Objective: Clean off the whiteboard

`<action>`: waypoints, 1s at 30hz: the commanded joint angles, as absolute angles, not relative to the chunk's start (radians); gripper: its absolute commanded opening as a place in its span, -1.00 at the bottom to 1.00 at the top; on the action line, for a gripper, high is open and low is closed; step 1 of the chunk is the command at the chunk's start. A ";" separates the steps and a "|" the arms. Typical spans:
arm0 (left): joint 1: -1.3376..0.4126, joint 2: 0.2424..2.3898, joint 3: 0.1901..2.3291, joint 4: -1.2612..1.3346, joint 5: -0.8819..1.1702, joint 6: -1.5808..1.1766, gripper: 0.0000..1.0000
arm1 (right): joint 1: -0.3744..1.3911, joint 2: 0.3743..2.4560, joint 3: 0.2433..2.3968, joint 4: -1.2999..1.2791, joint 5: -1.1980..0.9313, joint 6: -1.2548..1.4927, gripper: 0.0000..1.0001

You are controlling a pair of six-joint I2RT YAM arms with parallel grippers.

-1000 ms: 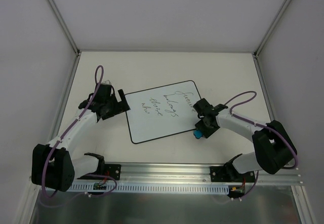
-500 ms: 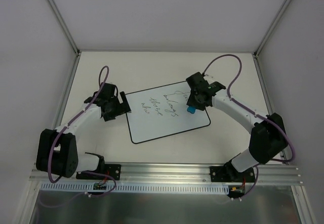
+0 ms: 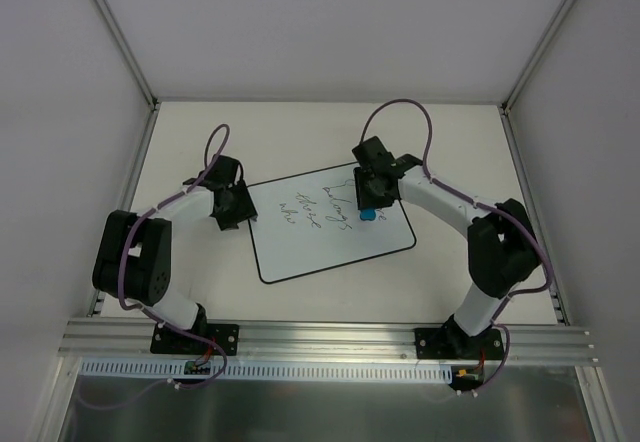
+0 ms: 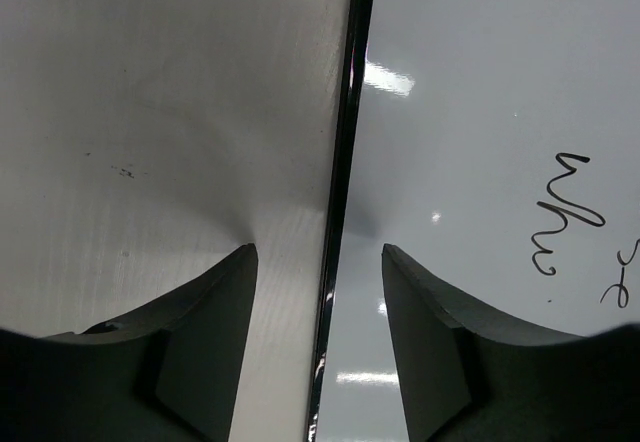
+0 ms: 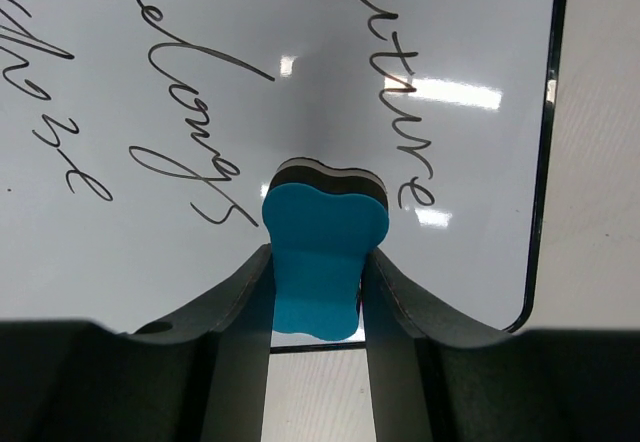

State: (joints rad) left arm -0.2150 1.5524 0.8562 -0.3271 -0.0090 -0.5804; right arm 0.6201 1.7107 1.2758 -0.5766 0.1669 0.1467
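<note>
Right tool (image 5: 318, 258) clamped on blue eraser (image 5: 325, 224), over whiteboard (image 5: 480, 192) covered in cursive writing (image 5: 190, 62).

A pale cream surface (image 3: 300, 132) is filling the floor of the enclosure, and in the left wrist view a few small dark specks (image 4: 122, 171) are showing on it. White wall panels (image 3: 330, 22) are rising on three sides, with slanting aluminium posts (image 3: 115, 32) running up the two back corners. An aluminium rail (image 3: 330, 337) is crossing the near edge, a white perforated strip (image 3: 330, 370) is lying just in front of it, and a dull metal sheet (image 3: 300, 412) is lying nearer still. A blue peanut-shaped eraser (image 3: 367, 215) is being held in the right gripper right of the middle, its thin white and black layers (image 5: 330, 174) facing away from the right wrist camera.
</note>
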 commanded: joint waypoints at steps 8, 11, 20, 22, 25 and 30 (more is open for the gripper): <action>-0.259 1.617 0.870 -0.302 -0.034 -0.569 -0.76 | 0.646 1.827 1.328 -0.520 0.130 0.089 -0.84; -0.276 1.621 0.856 -0.302 -0.028 -0.581 -0.96 | 0.649 1.850 1.325 -0.523 0.133 0.107 -0.88; -0.353 1.626 0.793 -0.304 -0.018 -0.626 -1.00 | 0.669 1.943 1.350 -0.586 0.143 0.184 -0.99; -0.371 1.623 0.778 -0.304 -0.014 -0.632 -1.00 | 0.690 1.992 1.379 -0.620 0.135 0.195 -0.99; -0.387 1.611 0.755 -0.304 -0.014 -0.646 -1.00 | 0.738 2.045 1.431 -0.643 0.088 0.219 -0.99; -0.393 1.577 0.719 -0.304 -0.005 -0.666 -1.00 | 0.828 2.132 1.573 -0.650 0.012 0.262 -0.99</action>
